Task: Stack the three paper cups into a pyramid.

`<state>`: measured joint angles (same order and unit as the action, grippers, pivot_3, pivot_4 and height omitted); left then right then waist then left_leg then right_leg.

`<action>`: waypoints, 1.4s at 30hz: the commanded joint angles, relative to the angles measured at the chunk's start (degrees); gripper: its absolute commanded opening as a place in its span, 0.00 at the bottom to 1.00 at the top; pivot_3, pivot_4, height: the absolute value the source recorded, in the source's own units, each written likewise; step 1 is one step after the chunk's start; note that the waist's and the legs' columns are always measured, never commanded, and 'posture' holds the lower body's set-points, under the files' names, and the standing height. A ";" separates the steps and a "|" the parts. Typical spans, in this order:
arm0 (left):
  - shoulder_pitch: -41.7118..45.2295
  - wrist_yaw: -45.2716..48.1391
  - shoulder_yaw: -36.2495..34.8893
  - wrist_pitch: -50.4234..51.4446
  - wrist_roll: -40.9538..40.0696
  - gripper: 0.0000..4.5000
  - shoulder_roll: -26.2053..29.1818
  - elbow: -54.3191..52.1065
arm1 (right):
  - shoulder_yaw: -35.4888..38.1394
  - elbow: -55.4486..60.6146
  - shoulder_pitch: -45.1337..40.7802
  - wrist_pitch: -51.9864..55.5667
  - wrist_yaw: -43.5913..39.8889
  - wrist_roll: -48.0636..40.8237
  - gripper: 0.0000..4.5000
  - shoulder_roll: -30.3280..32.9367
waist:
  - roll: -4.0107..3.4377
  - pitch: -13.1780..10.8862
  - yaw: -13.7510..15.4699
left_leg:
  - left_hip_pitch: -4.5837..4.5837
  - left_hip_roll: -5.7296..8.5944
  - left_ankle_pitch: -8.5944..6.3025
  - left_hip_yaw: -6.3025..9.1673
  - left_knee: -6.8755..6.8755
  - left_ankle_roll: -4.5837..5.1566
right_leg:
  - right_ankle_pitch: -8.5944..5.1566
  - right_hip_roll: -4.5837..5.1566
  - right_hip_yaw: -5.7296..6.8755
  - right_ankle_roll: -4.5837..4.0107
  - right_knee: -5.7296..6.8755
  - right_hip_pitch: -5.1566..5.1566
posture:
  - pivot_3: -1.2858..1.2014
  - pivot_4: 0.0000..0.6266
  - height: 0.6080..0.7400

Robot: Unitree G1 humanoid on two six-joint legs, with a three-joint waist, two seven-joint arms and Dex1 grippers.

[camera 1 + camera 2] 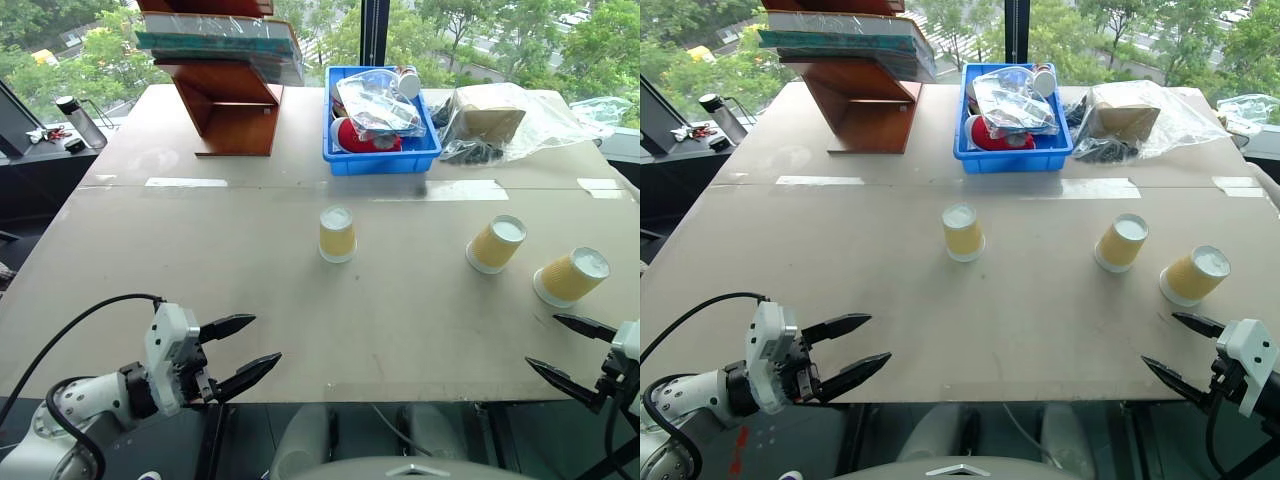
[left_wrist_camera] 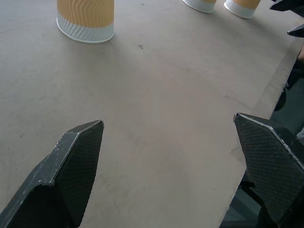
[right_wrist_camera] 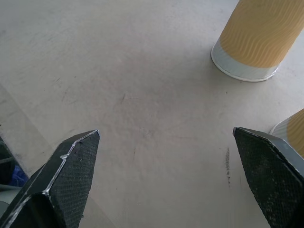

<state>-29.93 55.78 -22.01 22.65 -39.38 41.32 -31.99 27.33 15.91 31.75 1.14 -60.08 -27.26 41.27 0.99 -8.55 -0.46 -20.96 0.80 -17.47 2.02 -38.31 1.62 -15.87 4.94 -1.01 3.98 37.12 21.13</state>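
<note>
Waiting with fingers spread and empty, the left tool (image 1: 240,351) and right tool (image 1: 570,350) should grip each upside-down paper cup (image 1: 337,234) squarely around its ribbed side on the table (image 1: 200,260).

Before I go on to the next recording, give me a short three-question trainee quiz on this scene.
1. True or false: one paper cup already sits on top of another.
2. How many paper cups stand upside down on the table?
3. Which end effector is closest to a cup? A) left B) right

Key
1. False. The left cup, middle cup and right cup all stand apart.
2. Three, each with its white base up.
3. B. The right end effector is open just short of the right cup; the left end effector, also open, is farther from any cup.
</note>
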 commanded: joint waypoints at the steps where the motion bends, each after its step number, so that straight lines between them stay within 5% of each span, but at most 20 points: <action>1: 2.76 -1.22 -0.37 -0.08 -0.55 1.00 0.05 -1.47 | -0.60 4.07 -1.45 0.96 3.76 -0.45 0.99 -2.20 | 0.00 0.00 0.02 | 0.00 0.00 0.00 0.00 0.00 0.00 | 0.00 0.00 0.00 0.00 0.00 0.00 | 0.52 0.24 1.00; 4: 9.18 -3.85 2.88 0.54 -0.78 1.00 -0.91 -2.63 | -5.24 12.30 -5.29 5.74 12.84 -0.13 0.99 -6.40 | -0.07 0.04 0.27 | -0.02 -0.04 0.00 0.17 0.01 0.00 | 0.01 0.03 0.01 -0.01 -0.03 0.01 | 0.52 0.24 1.00; 10: 14.50 -8.66 6.71 1.05 2.66 1.00 -2.18 -2.37 | -9.09 17.04 -6.75 9.18 17.08 1.19 0.99 -8.44 | -0.27 0.09 0.25 | -0.17 0.05 0.05 0.10 0.05 -0.14 | 0.02 -0.03 0.10 0.01 -0.22 0.07 | 0.52 0.24 1.00; 23: 30.31 -19.78 15.49 5.88 10.41 1.00 -7.31 8.08 | -12.51 23.09 -7.36 8.93 8.88 -7.15 0.99 -5.89 | -0.27 0.08 0.43 | -0.28 0.07 0.02 0.11 -0.01 -0.06 | 0.04 -0.13 0.13 0.05 -0.15 0.18 | 0.52 0.24 1.00; 42: 50.16 -8.57 23.58 -2.68 18.06 1.00 -9.81 31.55 | -16.54 26.65 -5.34 8.35 13.74 -3.72 0.99 -8.74 | -0.18 0.04 -0.09 | -0.32 0.10 0.10 0.11 -0.02 -0.20 | 0.04 -0.17 0.13 0.06 -0.11 0.24 | 0.52 0.24 1.00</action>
<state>18.99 45.97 1.30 21.63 -21.70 31.68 -0.78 11.06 40.24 26.05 10.51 -46.87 -30.86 32.78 0.81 -8.51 -0.55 -21.28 0.90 -17.36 2.13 -38.33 1.41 -15.84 4.77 -0.88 4.04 37.01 21.37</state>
